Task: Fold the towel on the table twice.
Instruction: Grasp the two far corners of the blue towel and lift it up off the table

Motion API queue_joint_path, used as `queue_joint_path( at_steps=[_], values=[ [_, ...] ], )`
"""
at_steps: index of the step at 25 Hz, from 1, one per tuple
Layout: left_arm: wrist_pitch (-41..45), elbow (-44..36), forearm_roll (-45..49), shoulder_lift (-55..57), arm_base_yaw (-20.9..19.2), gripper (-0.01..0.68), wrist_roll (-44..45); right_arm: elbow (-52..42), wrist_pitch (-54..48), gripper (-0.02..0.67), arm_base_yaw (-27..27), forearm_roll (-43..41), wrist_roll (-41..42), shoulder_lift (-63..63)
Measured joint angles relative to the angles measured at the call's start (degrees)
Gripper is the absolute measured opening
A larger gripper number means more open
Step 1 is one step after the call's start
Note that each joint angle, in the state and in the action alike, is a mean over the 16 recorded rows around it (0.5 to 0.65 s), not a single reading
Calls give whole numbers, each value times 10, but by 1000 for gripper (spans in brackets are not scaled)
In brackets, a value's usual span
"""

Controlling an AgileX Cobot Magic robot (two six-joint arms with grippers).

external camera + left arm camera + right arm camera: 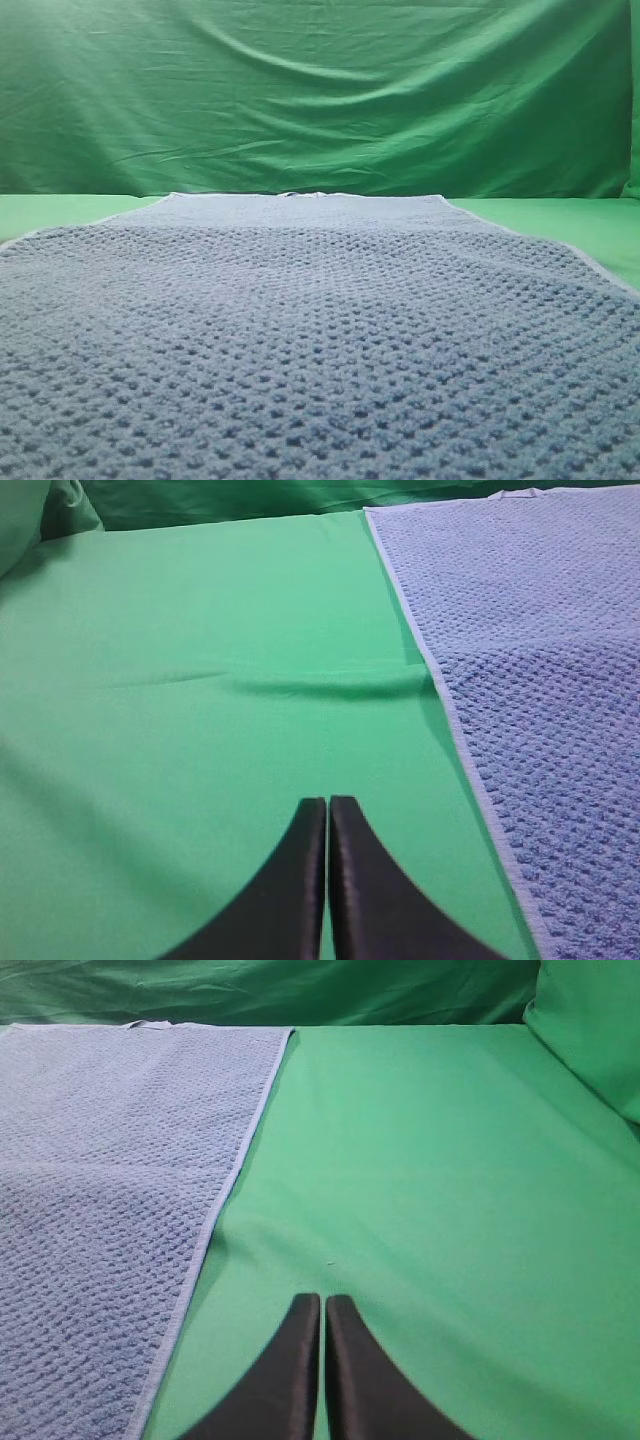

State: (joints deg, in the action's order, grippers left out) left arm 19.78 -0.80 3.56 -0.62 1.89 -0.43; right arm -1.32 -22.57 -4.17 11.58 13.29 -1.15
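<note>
Towel [320,340] lies flat, unfolded on table [200,680]. Left fingers [328,815] pressed closed, empty, over bare table; towel edge just right of them. Right fingers [322,1310] closed, empty, over bare table; towel edge just left. Backdrop [320,90] behind.

towel [320,340]: blue-grey, bumpy waffle weave, pale trim, spread flat and unfolded, fills the lower frame | table [60,212]: plain matte green, peeking out at both mid-frame edges
</note>
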Motion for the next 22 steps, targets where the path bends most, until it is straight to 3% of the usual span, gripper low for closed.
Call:
queue_joint_path(
  at_steps=[22],
  values=[
    [-1,0,18,0,0,0,2,0,1,0,0,0,0,0]
  ],
)
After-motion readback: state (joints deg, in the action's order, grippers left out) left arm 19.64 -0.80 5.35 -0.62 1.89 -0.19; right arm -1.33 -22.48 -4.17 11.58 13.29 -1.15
